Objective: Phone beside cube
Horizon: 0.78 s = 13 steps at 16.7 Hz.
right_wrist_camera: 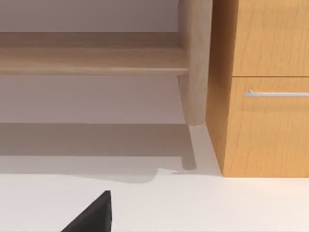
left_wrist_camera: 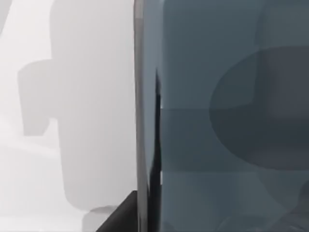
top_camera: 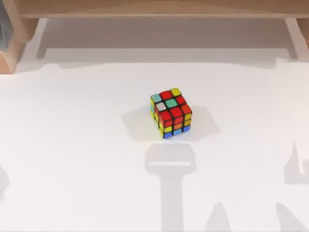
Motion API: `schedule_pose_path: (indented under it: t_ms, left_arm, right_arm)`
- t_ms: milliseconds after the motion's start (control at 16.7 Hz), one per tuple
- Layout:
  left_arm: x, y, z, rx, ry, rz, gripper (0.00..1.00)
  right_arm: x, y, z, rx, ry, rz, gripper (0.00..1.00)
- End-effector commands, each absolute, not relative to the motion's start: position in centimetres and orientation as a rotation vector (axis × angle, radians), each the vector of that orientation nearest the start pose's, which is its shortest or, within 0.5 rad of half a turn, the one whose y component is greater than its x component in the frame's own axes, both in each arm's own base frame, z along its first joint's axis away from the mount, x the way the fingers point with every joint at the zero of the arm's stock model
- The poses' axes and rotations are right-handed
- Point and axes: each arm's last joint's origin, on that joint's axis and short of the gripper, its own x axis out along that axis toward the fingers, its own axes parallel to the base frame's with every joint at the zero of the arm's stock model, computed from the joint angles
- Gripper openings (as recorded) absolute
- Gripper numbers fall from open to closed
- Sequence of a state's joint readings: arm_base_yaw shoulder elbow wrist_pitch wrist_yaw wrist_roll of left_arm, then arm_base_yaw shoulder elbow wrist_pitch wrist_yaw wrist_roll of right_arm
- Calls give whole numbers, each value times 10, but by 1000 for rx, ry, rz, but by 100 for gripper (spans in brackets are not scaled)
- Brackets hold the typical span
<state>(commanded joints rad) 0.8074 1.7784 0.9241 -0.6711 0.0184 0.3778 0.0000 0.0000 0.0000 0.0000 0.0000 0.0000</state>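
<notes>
Top view puts the cube (top_camera: 171, 113) just right of the frame's centre on the white table (top_camera: 72, 145), standing alone with its mostly red face turned up and a pale shadow spread around its base. Grey shadows lie on the table below it, near the lower edge of the frame, and a wooden rail (top_camera: 159, 8) runs across the upper edge. Left wrist view has the phone (left_wrist_camera: 227, 121) very close to the lens, a glossy grey-blue slab taking the right half of the frame, its thin edge running top to bottom near the middle; a faint round mark shows on its face. A black finger tip (left_wrist_camera: 123, 215) sits at the lower edge beside the slab, but whether the left gripper clamps the phone cannot be told. Right wrist view looks toward a wooden cabinet (right_wrist_camera: 260, 121) with a metal drawer handle (right_wrist_camera: 277, 93) at the right of the frame, and a black finger tip (right_wrist_camera: 94, 215) at the lower left; that gripper's state cannot be told either.
</notes>
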Motion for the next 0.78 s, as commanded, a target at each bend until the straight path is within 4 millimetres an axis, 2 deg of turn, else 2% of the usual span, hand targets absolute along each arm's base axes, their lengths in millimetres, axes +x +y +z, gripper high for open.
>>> schedule_pose_path:
  t_ms: [360,660,780]
  left_arm:
    - [201,211,132,-329,1496,346,0]
    - [200,210,132,-330,1500,343,0]
    - [206,211,143,-308,1467,355,0]
  right_arm:
    - [106,-1,160,0,0,0,100]
    - [106,-1,160,0,0,0,100]
    - [106,-1,160,0,0,0,100]
